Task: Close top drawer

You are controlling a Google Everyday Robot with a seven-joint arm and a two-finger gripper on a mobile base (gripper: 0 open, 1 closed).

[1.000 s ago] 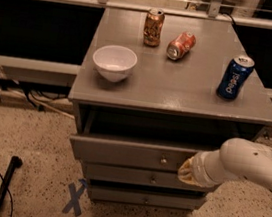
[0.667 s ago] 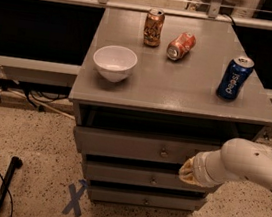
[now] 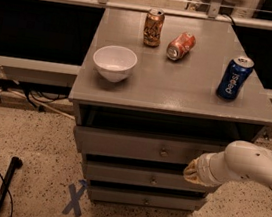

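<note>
Top drawer point(image 3: 135, 147) is just left of the jaws, front still proud of the cabinet with a dark gap above it, so it's not shut yet. Knob point(image 3: 163, 152) is left of the jaws, untouched. Arm point(image 3: 249, 164) comes in from the right, tip at the front's right end. You're likely set to push flat, not grip. The jaws are shut; can't tell whether they hold anything. Bowl point(image 3: 114, 62) is up-left on the tabletop point(image 3: 178, 94).

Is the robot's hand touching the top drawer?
Cannot tell. In the camera view the gripper overlaps the front of the top drawer at its right end, hiding any contact or gap.
</note>
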